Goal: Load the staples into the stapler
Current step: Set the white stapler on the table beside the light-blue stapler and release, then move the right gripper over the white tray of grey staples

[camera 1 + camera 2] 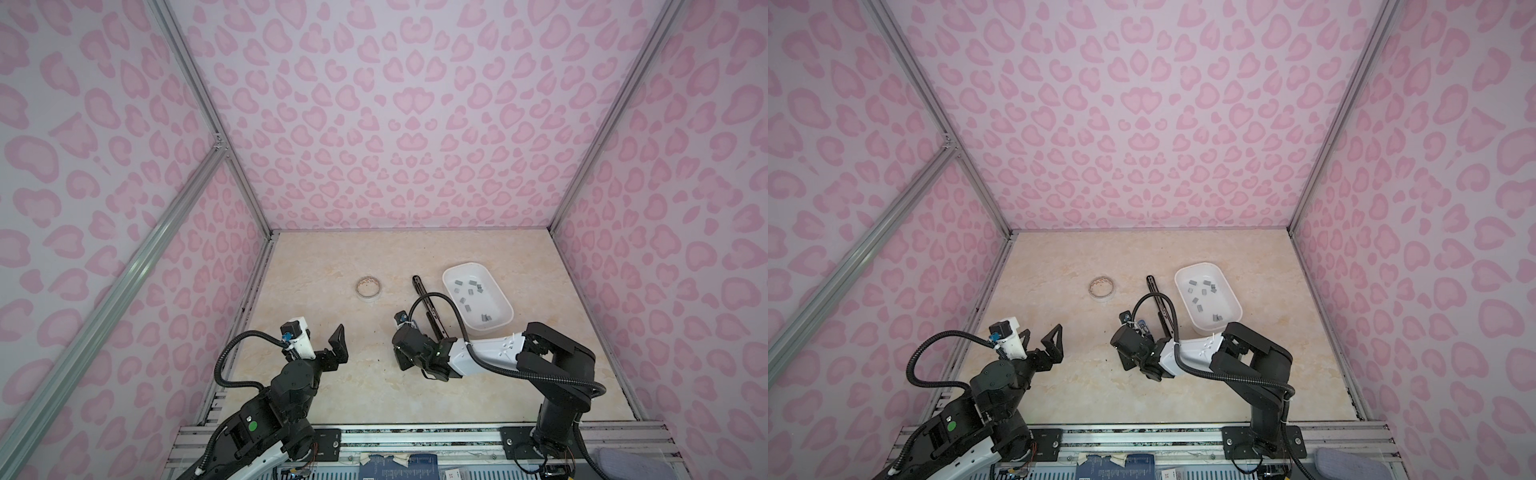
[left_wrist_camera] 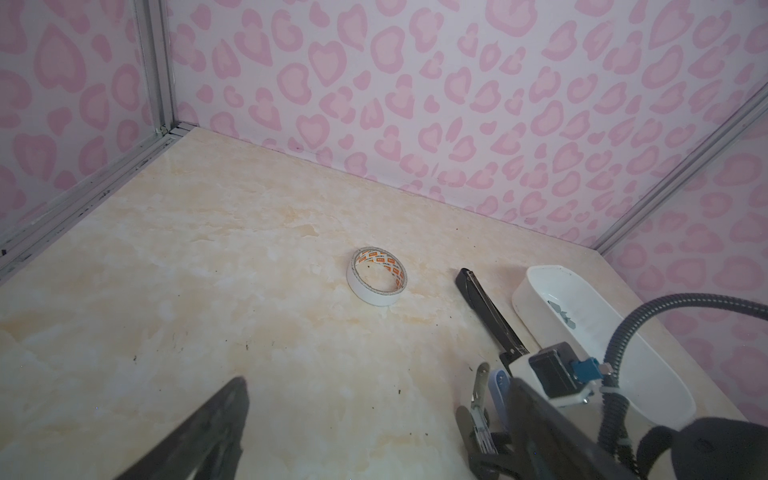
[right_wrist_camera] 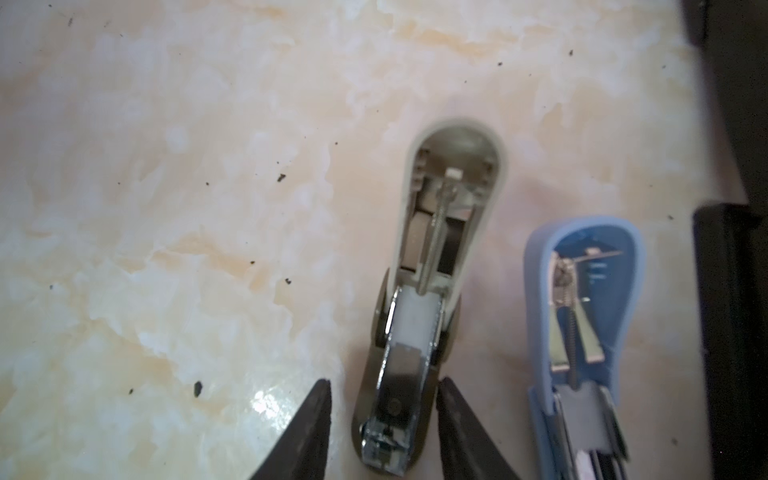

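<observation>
1. Nearest me, the left gripper hung above the table with its jaws spread wide, holding nothing and well apart from every stapler.
2. Past it, toward the middle, the right gripper pointed down over the white stapler. Its jaws stood part-way apart, one on each side of the magazine's front end. A gap showed on one side, so I judged it was not clamped.
3. The white stapler lay with its lid flipped open, its long axis running straight out between those jaws. Whether a strip already sat in the channel I could not tell.
4. Just beside it lay the blue stapler, also open, and beyond both lay the black stapler, long and thin.
5. Farther off to the right sat the tray, with the staples scattered in it at all angles — much nearer the right arm than the left. The next move, I'd judge, turned on that: a reach away and rightward to the tray, then a strip brought back in line with the magazine.
6. About as far back, off to the left, the tape lay alone.
</observation>
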### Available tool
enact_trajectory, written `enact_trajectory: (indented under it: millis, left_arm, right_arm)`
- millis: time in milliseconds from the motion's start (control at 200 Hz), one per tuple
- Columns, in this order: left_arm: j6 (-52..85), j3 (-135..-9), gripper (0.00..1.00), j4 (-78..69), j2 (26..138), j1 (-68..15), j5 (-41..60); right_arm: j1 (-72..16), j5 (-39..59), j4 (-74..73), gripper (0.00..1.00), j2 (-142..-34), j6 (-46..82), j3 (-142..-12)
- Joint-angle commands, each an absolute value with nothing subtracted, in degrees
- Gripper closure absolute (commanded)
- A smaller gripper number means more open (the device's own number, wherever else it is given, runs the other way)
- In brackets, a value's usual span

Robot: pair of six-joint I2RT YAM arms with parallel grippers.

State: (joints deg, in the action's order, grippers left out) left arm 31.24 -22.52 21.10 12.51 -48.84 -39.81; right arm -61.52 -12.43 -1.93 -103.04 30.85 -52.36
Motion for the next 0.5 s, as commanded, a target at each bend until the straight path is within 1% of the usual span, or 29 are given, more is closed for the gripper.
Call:
enact_trajectory:
  millis: [0, 120, 190, 310, 355, 425, 495]
  left_arm:
    - [31.28, -22.66, 0.03, 19.44, 12.48, -48.8, -39.88]
    - [30.58, -22.82, 0.03, 17.8, 13.15, -48.84, -39.75]
    - [29.13, -23.01, 0.03, 15.4, 14.64, -48.78, -39.73]
    - [26.39, -23.36, 0.03, 10.01, 20.29, -48.62, -40.28]
    - [25.94, -24.03, 0.03, 8.39, 23.02, -48.3, -41.19]
    - [25.18, -25.77, 0.03, 6.08, 27.52, -46.51, -41.91]
    - [24.03, -28.2, 0.03, 4.34, 31.25, -42.25, -37.45]
  right_arm:
    - [-61.63, -16.01, -1.22, 0.56, -99.08, 30.94, -50.78]
    - [-61.61, -18.05, 4.19, 0.55, -91.59, 29.0, -50.82]
    - [-60.89, -19.89, 9.05, 0.52, -86.38, 26.38, -52.18]
    - [-54.88, -19.31, 16.13, 0.52, -79.67, 19.7, -56.58]
    - [-51.64, -17.1, 16.42, 0.51, -77.58, 18.18, -57.16]
    - [-45.2, -9.59, 11.62, 0.5, -74.59, 17.07, -55.44]
    - [-39.44, -4.65, 3.96, 0.49, -72.8, 16.64, -51.1]
